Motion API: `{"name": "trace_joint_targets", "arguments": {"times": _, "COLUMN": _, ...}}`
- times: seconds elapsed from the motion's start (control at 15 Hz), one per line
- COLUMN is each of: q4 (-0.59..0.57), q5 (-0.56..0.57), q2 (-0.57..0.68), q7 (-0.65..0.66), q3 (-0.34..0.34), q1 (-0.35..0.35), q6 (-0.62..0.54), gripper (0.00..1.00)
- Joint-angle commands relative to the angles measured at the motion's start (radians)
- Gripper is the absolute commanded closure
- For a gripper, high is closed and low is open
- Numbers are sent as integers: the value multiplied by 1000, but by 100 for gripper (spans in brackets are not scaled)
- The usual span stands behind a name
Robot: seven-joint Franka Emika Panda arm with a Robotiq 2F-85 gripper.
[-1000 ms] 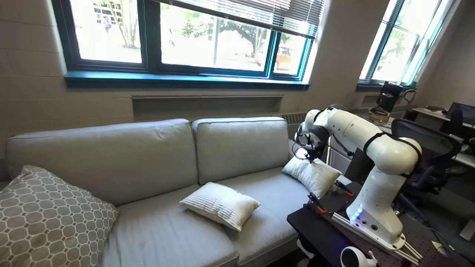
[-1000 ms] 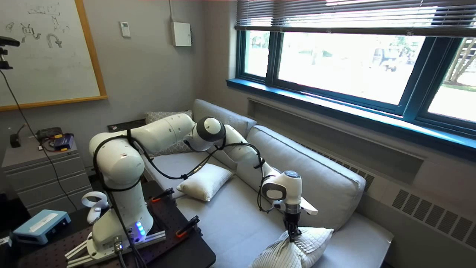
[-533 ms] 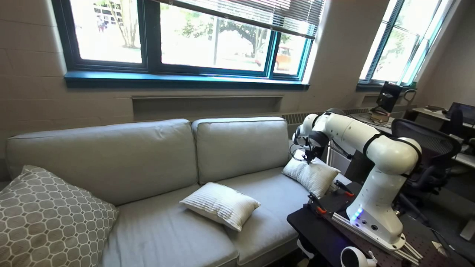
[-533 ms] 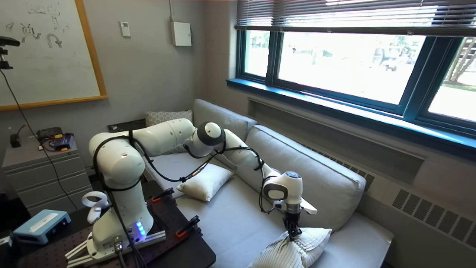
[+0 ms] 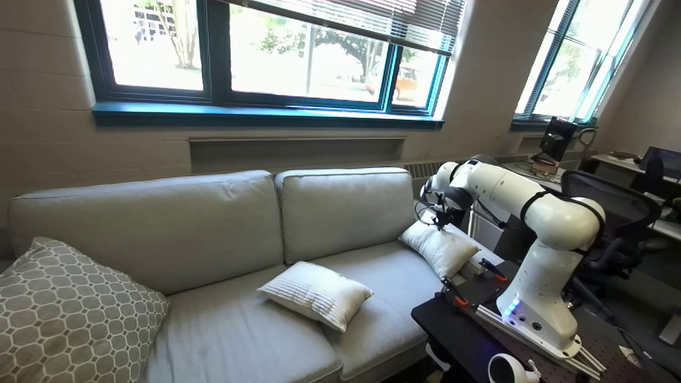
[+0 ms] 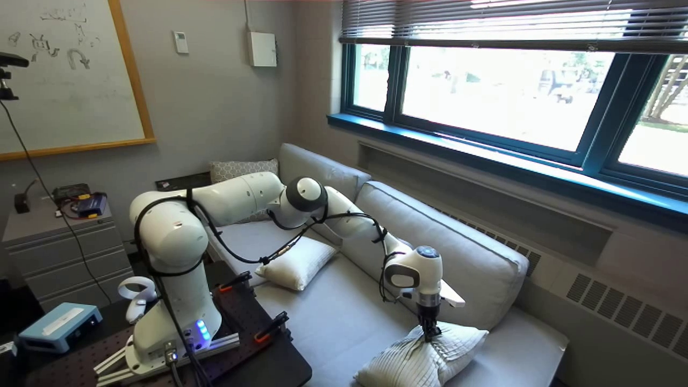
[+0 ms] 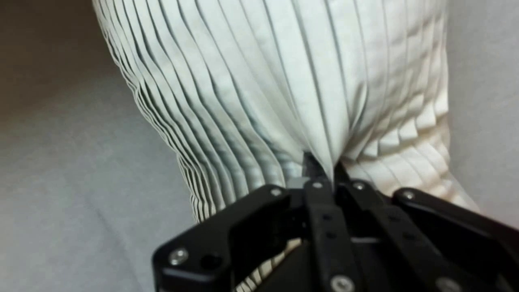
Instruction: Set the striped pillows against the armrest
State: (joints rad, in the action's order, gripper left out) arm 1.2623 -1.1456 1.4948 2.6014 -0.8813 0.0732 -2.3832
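Clenches pleated fabric of near striped pillow (image 6: 414,361) in gripper (image 7: 327,165), just beside armrest (image 6: 529,344); can't tell if touching it. Farther off, see other striped pillow (image 6: 298,264) lying on sofa seat (image 6: 333,312), well apart, then lattice-patterned cushion (image 6: 243,170) at far end.

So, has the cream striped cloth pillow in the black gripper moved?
Yes: in an exterior view, that pillow shifted toward the light grey fabric back cushion.
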Motion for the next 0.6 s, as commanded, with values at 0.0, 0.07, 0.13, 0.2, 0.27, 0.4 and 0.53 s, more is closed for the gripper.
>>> {"name": "trace_joint_targets", "arguments": {"times": 0.0, "q4": -87, "q5": -76, "q2": 0, "q7": 0, "q3": -3, "q1": -23, "q6": -13, "gripper": 99}}
{"name": "trace_joint_targets", "arguments": {"times": 0.07, "q4": -97, "q5": -78, "q2": -1, "q7": 0, "q3": 2, "q1": -23, "q6": -18, "gripper": 99}}
{"name": "trace_joint_targets", "arguments": {"times": 0.13, "q4": -101, "q5": -72, "q2": -1, "q7": 0, "q3": 3, "q1": -19, "q6": -22, "gripper": 99}}
{"name": "trace_joint_targets", "arguments": {"times": 0.2, "q4": -101, "q5": -63, "q2": -1, "q7": 0, "q3": 6, "q1": -16, "q6": -23, "gripper": 99}}
{"name": "trace_joint_targets", "arguments": {"times": 0.27, "q4": -96, "q5": -54, "q2": -1, "q7": 0, "q3": 5, "q1": -12, "q6": -24, "gripper": 99}}
{"name": "trace_joint_targets", "arguments": {"times": 0.4, "q4": -75, "q5": -45, "q2": -1, "q7": 0, "q3": 3, "q1": -10, "q6": -24, "gripper": 99}}
{"name": "trace_joint_targets", "arguments": {"times": 0.53, "q4": -61, "q5": -44, "q2": 0, "q7": 0, "q3": -2, "q1": -9, "q6": -24, "gripper": 99}}
